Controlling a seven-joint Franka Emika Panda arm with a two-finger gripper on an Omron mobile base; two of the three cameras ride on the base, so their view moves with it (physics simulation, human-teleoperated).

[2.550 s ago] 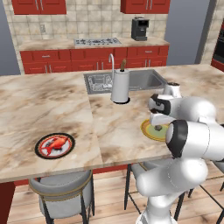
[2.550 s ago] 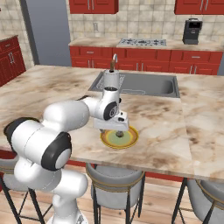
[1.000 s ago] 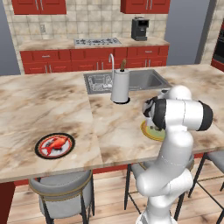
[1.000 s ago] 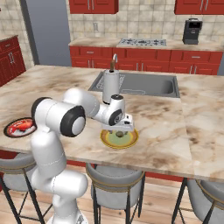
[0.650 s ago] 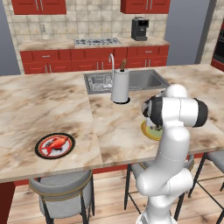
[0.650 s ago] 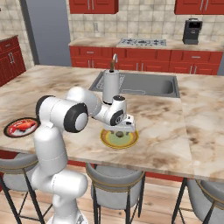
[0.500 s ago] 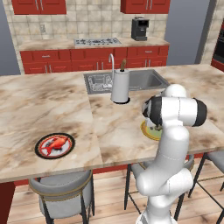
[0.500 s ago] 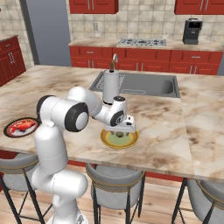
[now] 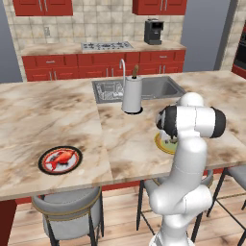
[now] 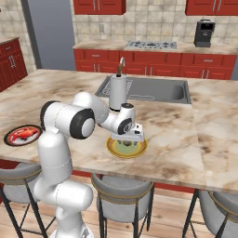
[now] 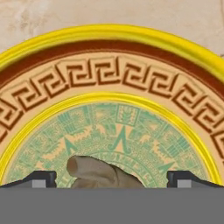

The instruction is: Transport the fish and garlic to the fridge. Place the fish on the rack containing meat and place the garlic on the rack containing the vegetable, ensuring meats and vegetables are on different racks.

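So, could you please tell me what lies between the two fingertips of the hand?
In the hand view, the garlic lies between the open hand's fingertips, resting on the yellow-rimmed plate.

1. The plate (image 11: 113, 41) has a yellow rim, a brown band and a green middle with patterns.
2. The garlic (image 11: 103, 173) is beige-brown.
3. The fish (image 9: 61, 158) is red-orange.

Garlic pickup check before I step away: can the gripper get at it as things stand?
Probably yes: the open gripper hangs right over the garlic on the yellow-rimmed plate, fingers either side, nothing between.
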